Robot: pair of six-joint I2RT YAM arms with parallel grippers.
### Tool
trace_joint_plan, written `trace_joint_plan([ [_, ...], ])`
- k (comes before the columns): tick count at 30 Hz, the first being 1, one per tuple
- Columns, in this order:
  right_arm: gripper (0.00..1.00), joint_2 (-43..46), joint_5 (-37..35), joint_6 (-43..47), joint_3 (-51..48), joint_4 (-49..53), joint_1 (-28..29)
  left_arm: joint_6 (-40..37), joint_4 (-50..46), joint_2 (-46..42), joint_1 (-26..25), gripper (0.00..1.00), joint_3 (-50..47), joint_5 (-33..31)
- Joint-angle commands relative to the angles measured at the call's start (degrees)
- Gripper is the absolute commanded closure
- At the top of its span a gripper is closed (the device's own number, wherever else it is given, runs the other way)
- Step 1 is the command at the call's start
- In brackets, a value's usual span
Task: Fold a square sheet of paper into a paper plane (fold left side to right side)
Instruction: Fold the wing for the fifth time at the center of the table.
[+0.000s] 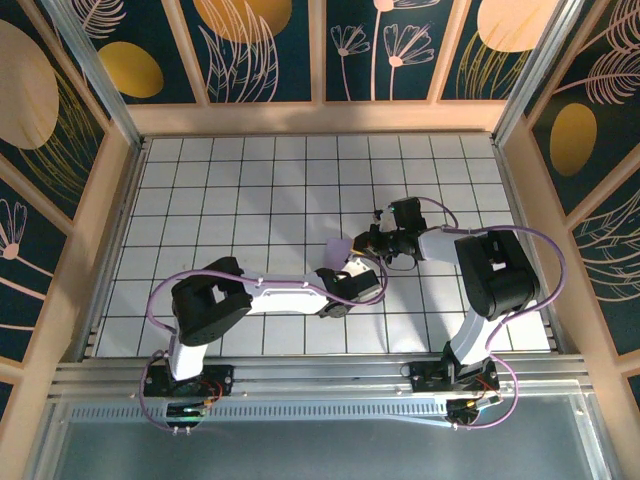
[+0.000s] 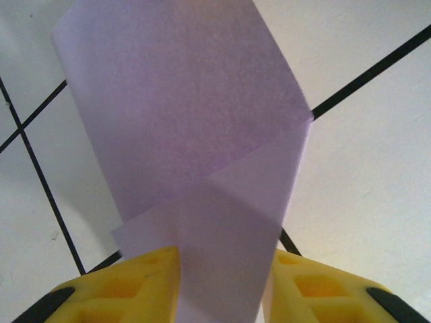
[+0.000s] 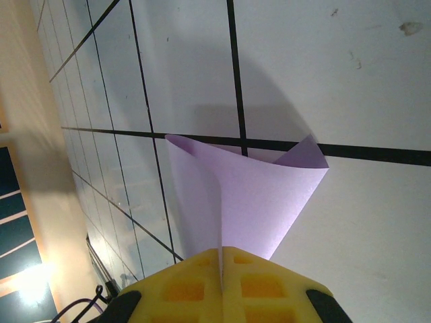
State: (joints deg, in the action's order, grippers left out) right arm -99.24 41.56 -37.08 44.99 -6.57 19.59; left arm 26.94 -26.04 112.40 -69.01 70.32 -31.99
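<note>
White gridded floor [image 1: 250,180], dark floral walls [image 1: 270,50], seemingly wood-framed.

The left tool [image 2: 223,272] stands at the bottom edge, its two yellow fingers [image 2: 131,286] apart. The lavender sheet of paper [image 2: 195,114] runs up between them. One layer of the sheet slants across another, and a crease reaches its right edge. Beneath lies the white surface [image 2: 367,202], crossed by black grid lines [image 2: 40,176] on both sides of the sheet.
</note>
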Motion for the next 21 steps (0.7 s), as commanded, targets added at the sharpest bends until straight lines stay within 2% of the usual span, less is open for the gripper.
trace_joint_plan([
  [1, 1.0, -0.5, -0.7, -0.8, 1.1, 0.2, -0.3, 0.6, -3.1, 2.4, 0.4, 0.7, 1.4, -2.4],
  [8, 1.0, -0.6, -0.9, -0.7, 1.2, 0.4, -0.3, 0.1, -1.1, 1.0, 0.4, 0.78, 0.4, -1.2],
  [16, 1.0, -0.5, -1.6, -0.4, 1.4, 1.1, -0.8, -0.5, -0.5, 0.1, 0.5, 0.92, 0.6, -0.5],
  [21, 0.84, 1.6, -4.4, 1.3, 1.5, 3.5, -2.3, -1.5, -0.3, -1.2, 1.1, 0.96, 1.4, 1.5],
])
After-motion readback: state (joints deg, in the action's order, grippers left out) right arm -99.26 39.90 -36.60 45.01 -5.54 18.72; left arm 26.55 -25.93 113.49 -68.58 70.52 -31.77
